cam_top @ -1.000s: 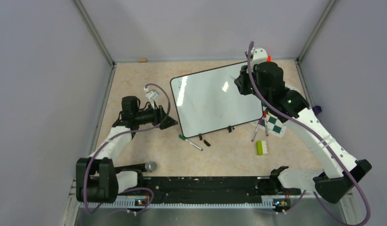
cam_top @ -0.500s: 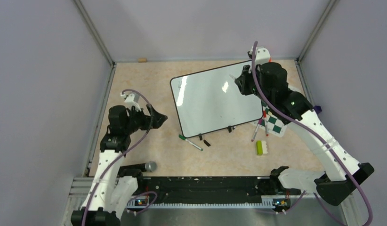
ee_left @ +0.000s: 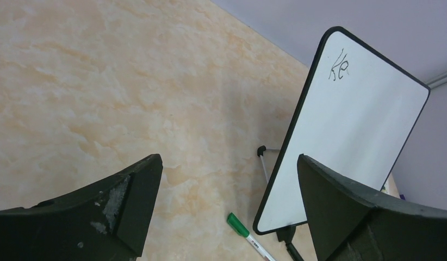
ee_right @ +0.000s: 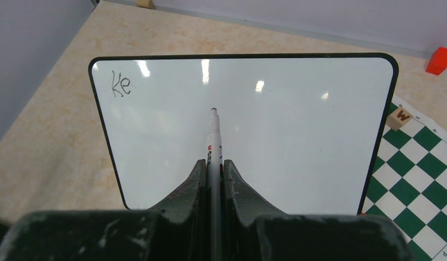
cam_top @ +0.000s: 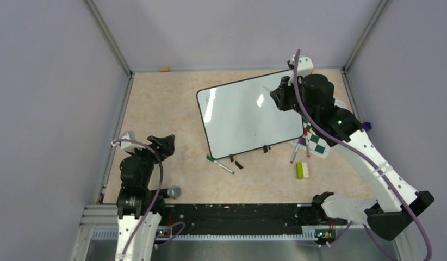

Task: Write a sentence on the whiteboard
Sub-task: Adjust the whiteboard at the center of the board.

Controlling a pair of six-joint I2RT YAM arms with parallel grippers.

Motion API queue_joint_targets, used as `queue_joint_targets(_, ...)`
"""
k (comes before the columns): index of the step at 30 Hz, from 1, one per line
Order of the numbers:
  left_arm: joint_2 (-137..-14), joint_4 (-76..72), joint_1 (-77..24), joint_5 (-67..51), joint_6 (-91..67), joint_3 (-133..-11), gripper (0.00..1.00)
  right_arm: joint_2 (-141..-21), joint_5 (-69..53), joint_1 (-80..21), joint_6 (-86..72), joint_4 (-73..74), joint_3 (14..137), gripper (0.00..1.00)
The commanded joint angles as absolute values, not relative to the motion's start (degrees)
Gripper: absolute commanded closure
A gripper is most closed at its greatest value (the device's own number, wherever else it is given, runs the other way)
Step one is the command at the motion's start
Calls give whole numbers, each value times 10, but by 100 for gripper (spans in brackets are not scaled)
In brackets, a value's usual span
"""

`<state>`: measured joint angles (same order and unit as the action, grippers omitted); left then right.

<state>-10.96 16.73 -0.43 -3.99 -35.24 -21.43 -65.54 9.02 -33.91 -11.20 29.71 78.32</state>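
left gripper (ee_left: pixel 228 159): mine, jaws wide, nothing in them. Well above the bare table, well apart from the board and facing it.
green pen (ee_left: pixel 246 231): lying capped on the table, just off the board's near left corner. Not needed.
board (cam_top: pixel 248 117): centre-right of the table, propped on its small feet and a wire stand, face tilted toward the right arm.
board handling: I judge it light and stiff, with a glossy, slick face. On two small front feet and a wire stand behind it will likely skate or rock back if I press hard, so light tip pressure.
board hold: if it creeps, pinch the thin black rim on the left edge, low near a foot. Keep off the face, since pads would smear ink.
sentence (ee_right: pixel 121 84): only "Ke" done, in the upper left corner as the right wrist sees it. Most of the sentence is left to write.
marker (ee_right: pixel 213 136): slim, hard, smooth barrel, which could twist or slip under side load. Held around mid-barrel, with the tip pointing at the board's middle. Can't tell whether the tip touches.
right gripper (ee_right: pixel 213 162): mine, jaws clamped narrow on the marker, centred between the pads.
next, my guess: move the tip back to just right of "Ke".
mat (ee_right: pixel 422 157): chequered, beside the board's right edge, clear of the writing path.
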Motion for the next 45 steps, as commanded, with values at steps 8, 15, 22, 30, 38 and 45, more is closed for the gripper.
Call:
queue_joint_targets(8,-423,271,-4,-320,-226,-412,1,-629,80,-330,-117,271,782,100)
queue_joint_targets(15,-401,344,-4,-224,-184,-437,1,-622,77,-330,-120,268,781,100)
queue_joint_targets(22,-379,288,-4,-153,-186,-423,2,-624,70,-330,-122,261,779,100)
queue_joint_targets(30,-337,168,21,-111,-296,-336,1,-635,57,-330,-126,252,776,100)
queue_joint_targets(38,-511,-145,21,-247,-355,-290,5,-647,46,-330,-124,255,787,100)
queue_joint_targets(45,-711,-369,21,-406,-344,-356,21,-653,33,-330,-119,265,802,100)
